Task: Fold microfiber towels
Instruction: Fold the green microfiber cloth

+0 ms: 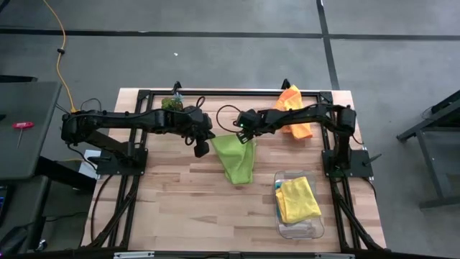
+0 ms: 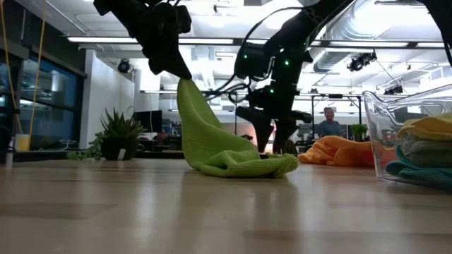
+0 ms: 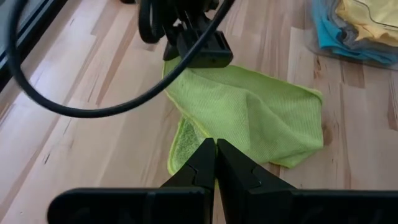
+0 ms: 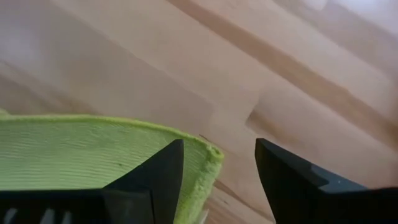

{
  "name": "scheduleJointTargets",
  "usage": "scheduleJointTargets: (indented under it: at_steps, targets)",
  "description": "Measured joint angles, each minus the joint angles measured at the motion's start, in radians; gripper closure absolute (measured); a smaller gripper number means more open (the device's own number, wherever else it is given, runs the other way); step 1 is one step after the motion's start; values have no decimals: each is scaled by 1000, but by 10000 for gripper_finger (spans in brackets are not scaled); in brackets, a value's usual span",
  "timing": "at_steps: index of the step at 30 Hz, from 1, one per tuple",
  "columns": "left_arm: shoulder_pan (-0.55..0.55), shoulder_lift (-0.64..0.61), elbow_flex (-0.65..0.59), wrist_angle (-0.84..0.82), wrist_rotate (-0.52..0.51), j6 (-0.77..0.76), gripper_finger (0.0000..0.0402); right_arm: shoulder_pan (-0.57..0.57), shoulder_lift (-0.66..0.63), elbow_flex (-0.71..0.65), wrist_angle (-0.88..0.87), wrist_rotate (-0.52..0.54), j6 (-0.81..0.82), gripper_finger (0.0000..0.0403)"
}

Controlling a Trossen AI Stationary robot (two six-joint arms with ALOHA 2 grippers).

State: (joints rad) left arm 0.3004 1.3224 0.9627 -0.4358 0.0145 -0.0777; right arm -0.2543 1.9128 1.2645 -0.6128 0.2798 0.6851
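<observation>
A lime green towel (image 1: 237, 160) lies crumpled at the table's middle, and one end is raised. My left gripper (image 2: 176, 70) is shut on that raised end; it also shows in the left wrist view (image 3: 216, 146). My right gripper (image 1: 243, 137) is open and low over the towel's far right corner (image 4: 208, 155), which lies beside one finger. An orange towel (image 1: 295, 109) lies at the far right. A yellow towel (image 1: 297, 198) lies on a teal one (image 2: 417, 173) in a clear bin (image 1: 316, 229). A grey towel shows between them. My left gripper pinches the lime towel's edge (image 3: 200, 134) between its two shut fingers, coming from above. That end is lifted (image 2: 185, 90). The cloth slopes down from the fingers, and the rest is heaped on the table (image 2: 240, 164). My right gripper: one finger (image 4: 163, 174) overlaps the towel's corner, but I cannot tell whether it touches it.
A small dark green plant clump (image 1: 171, 103) sits at the far edge behind the left arm. The black frame rails (image 1: 230, 93) run round the table. Bare wood (image 1: 180, 208) lies at the near left. A person (image 2: 328, 121) shows in the room beyond.
</observation>
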Motion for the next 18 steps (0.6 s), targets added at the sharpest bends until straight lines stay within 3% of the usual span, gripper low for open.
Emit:
scheduleJointTargets:
  at_steps: [11,18]
  targets:
    - [0,1,0,0,0,1,401,15,47,-4,7,10,75,218]
    - [0,1,0,0,0,0,401,15,47,-4,-8,16,76,316]
